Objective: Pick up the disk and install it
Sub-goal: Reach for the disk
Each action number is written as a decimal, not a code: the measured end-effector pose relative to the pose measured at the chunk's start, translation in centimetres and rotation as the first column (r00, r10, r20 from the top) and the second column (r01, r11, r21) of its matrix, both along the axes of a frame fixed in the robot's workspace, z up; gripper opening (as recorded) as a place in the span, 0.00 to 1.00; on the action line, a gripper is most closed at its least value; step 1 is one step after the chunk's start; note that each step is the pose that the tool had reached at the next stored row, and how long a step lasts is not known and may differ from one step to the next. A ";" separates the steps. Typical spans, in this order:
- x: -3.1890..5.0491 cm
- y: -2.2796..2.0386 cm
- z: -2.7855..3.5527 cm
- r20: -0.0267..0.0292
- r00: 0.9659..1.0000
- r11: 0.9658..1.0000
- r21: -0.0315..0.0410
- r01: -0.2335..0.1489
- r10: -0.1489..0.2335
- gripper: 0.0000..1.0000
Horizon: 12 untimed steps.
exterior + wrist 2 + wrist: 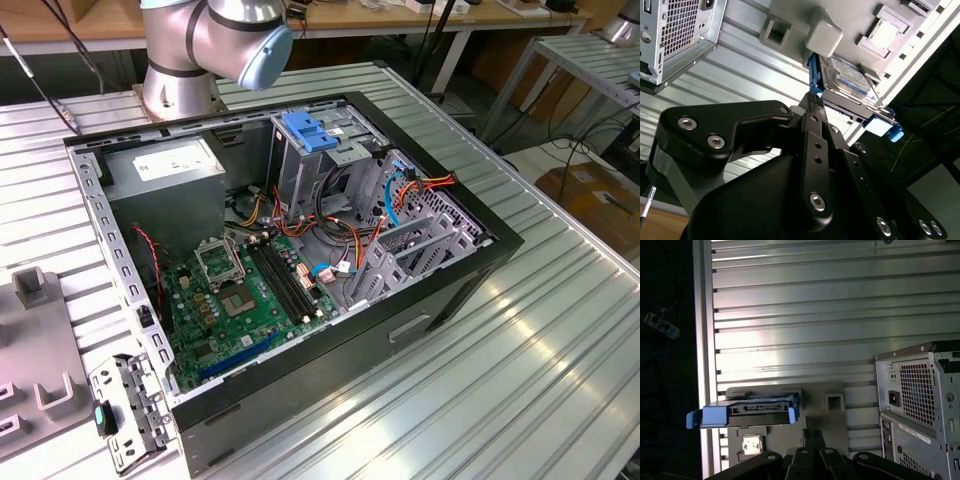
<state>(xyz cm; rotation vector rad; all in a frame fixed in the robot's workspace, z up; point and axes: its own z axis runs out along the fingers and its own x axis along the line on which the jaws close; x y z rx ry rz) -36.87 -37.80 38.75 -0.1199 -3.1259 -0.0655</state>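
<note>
The disk (847, 75) is a flat silver drive with a white and blue label and blue side rails. It sits over a grey fixture plate (850, 15) near the table's edge. In the first wrist view the disk (746, 412) shows edge-on, one blue rail reaching past the fixture plate (832, 392). My black gripper (812, 102) lines up in view with the corner of the disk at its blue rail. The gripper (812, 436) is still well above the disk. I cannot see whether the disk rests on the plate or hangs just above it.
The open computer case (470, 270) lies on the ribbed metal table (560, 380), with a metal drive cage (310, 165), blue latch (308, 130), motherboard (240, 300) and power-supply box (165, 170) inside. Its perforated rear panel (917, 390) stands near the fixture. The arm's base (185, 60) is behind the case.
</note>
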 end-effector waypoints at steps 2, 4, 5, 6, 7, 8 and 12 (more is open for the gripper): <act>-0.57 0.04 -0.01 0.000 1.000 1.000 0.000 0.000 0.000 0.11; -1.08 0.09 -0.01 0.000 1.000 1.000 0.000 0.000 0.000 0.11; -1.32 0.10 -0.01 0.000 1.000 1.000 0.000 0.000 0.000 0.11; -1.64 0.12 -0.01 0.000 1.000 1.000 0.000 0.000 0.000 0.11; -2.13 0.14 -0.01 0.000 1.000 1.000 0.000 0.000 0.000 0.11; -2.45 0.15 -0.01 0.000 1.000 1.000 0.000 0.000 0.000 0.11; -5.24 0.37 -0.05 0.000 1.000 1.000 0.000 0.000 0.000 0.11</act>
